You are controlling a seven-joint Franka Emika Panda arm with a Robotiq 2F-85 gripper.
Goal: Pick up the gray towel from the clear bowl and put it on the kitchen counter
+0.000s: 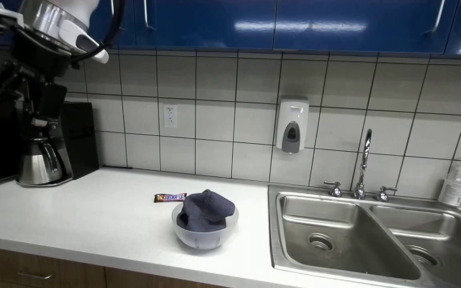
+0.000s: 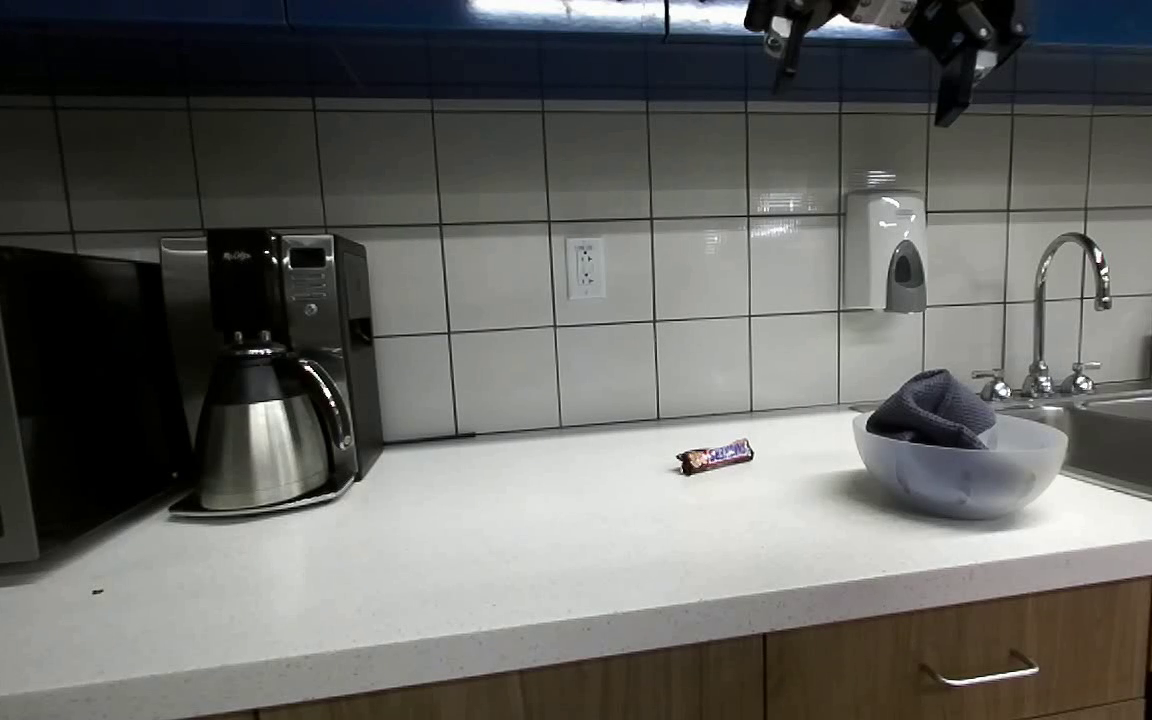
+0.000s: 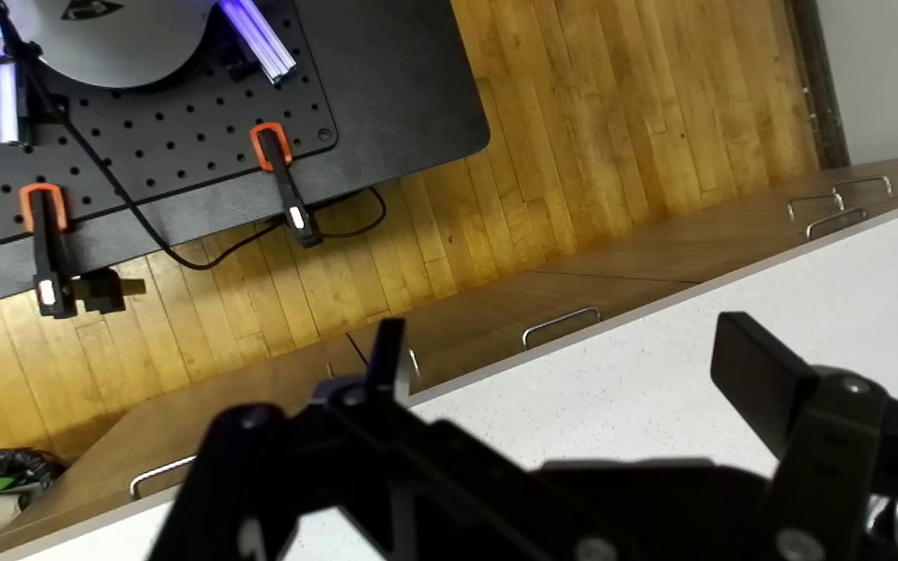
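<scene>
The gray-blue towel [image 1: 206, 211] lies bunched in the clear, frosted bowl [image 1: 203, 240], its top standing above the rim. In an exterior view the towel [image 2: 929, 410] leans to the left side of the bowl [image 2: 966, 484]. The bowl stands on the white kitchen counter [image 1: 94, 224], left of the sink. My gripper [image 1: 23, 114] is high above the counter, well apart from the bowl and towel. It also shows at the top of an exterior view [image 2: 868, 95]. In the wrist view the gripper [image 3: 562, 343] is open, with nothing between its fingers; towel and bowl are out of that view.
A Snickers bar [image 2: 716, 456] lies left of the bowl. A coffee maker [image 2: 271, 400] and microwave [image 2: 46, 400] stand at the left. A double sink [image 1: 276, 224] with a faucet [image 1: 361, 168] is at the right. Blue cabinets [image 1: 214, 24] hang above. The counter's front edge [image 3: 652, 304] shows below the gripper.
</scene>
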